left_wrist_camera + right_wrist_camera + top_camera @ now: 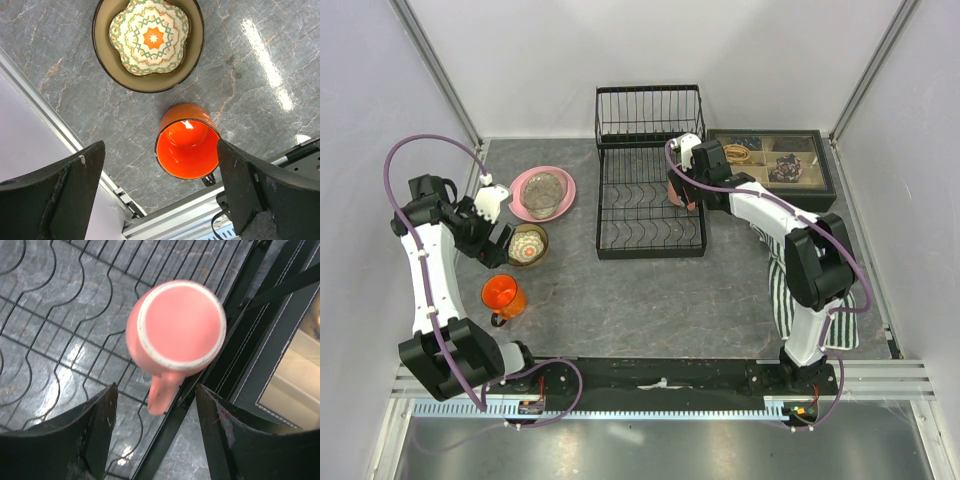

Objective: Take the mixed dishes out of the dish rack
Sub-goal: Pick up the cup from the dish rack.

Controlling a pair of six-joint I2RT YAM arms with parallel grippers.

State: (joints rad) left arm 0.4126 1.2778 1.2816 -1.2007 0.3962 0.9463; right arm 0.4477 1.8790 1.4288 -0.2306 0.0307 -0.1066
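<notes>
The left gripper is open wide and the right one partly open, and neither holds anything. In the right wrist view we see the right gripper point(156, 390) hanging over the pink mug point(175, 325), its dark fingers point(95, 430) on either side of the mug's handle and not touching it. The pink mug stands upside down, base up, in the flat lower basket of the black wire dish rack point(650, 215), close to the basket's right edge, with its handle pointing out toward that edge. Just beside the rack on the right sits a dark tray point(820, 190) of trinkets, and a striped cloth point(782, 290) lies under the right arm. From above, we find no other dishes in the rack. On the grey table point(640, 300) to the left of the rack lies the pink plate point(563, 185) with a grey dish point(542, 190) on it. The brown bowl point(150, 40) with a patterned flower-shaped dish in it stands near the plate, and the orange mug point(187, 150) stands upright, closer to the near edge. The left gripper point(161, 145) hovers above the table near the bowl. In its wrist view the orange mug shows between its spread fingers.
</notes>
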